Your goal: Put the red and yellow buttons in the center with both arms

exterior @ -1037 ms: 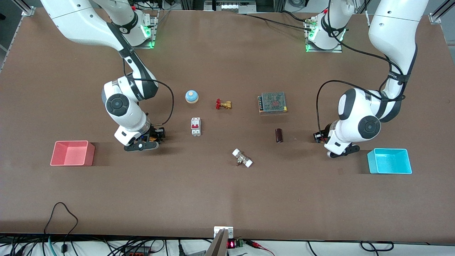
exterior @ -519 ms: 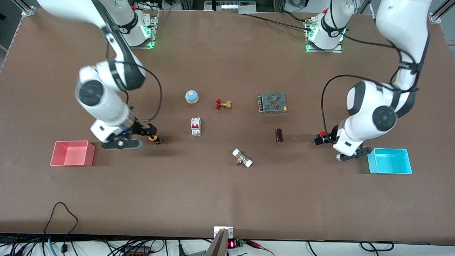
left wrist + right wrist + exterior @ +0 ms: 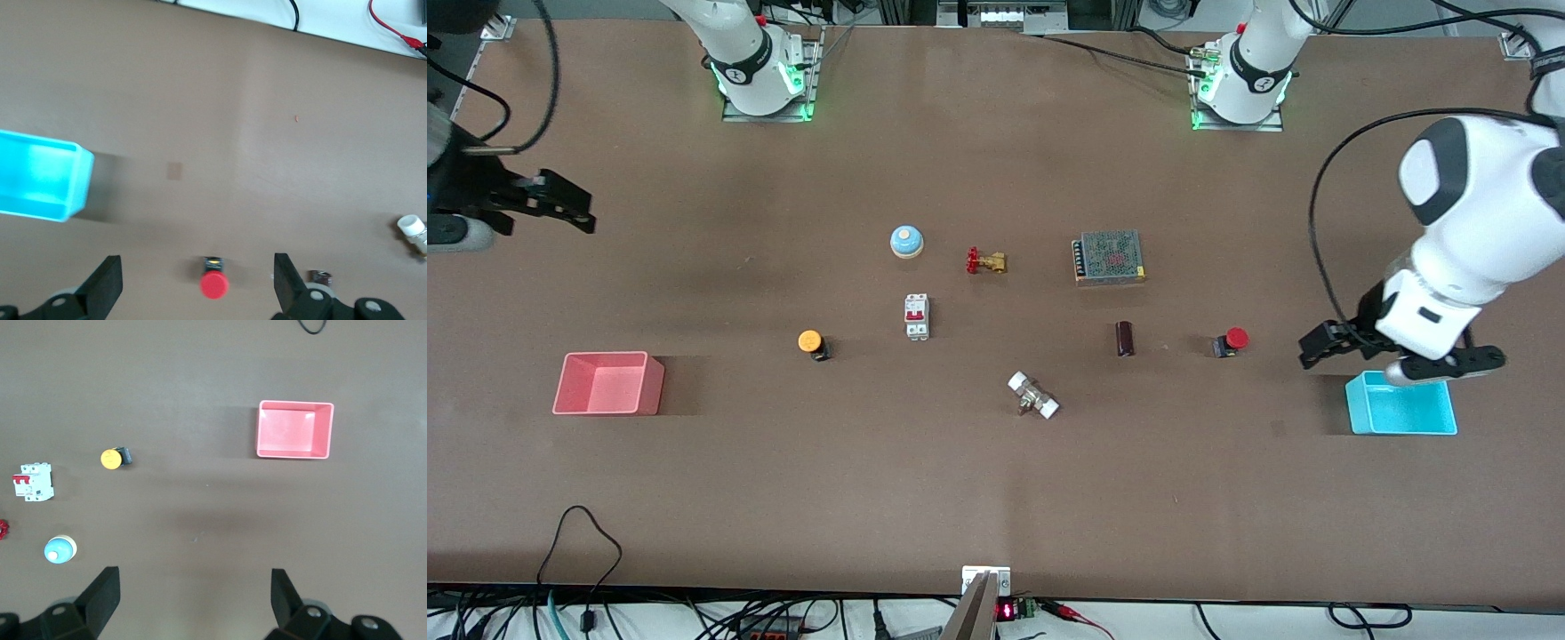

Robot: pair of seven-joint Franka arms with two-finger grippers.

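The yellow button (image 3: 810, 341) lies on the brown tabletop (image 3: 996, 480) toward the right arm's end, beside the breaker; it also shows in the right wrist view (image 3: 112, 458). The red button (image 3: 1232, 340) lies toward the left arm's end, beside the dark cylinder, and shows in the left wrist view (image 3: 214, 283). My left gripper (image 3: 1323, 343) is open and empty, raised over the table between the red button and the blue bin; its own view shows it (image 3: 197, 283) wide open. My right gripper (image 3: 565, 201) is open and empty, raised over the right arm's end of the table, and wide open in its own view (image 3: 193, 597).
A pink bin (image 3: 608, 383) stands at the right arm's end, a blue bin (image 3: 1401, 403) at the left arm's end. In the middle lie a blue bell (image 3: 906, 241), a brass valve (image 3: 986, 261), a breaker (image 3: 917, 316), a power supply (image 3: 1109, 257), a dark cylinder (image 3: 1125, 339) and a white fitting (image 3: 1033, 396).
Both grippers have let go of the buttons, risen and drawn away toward their ends of the table. The yellow and red buttons stay where they were set down.
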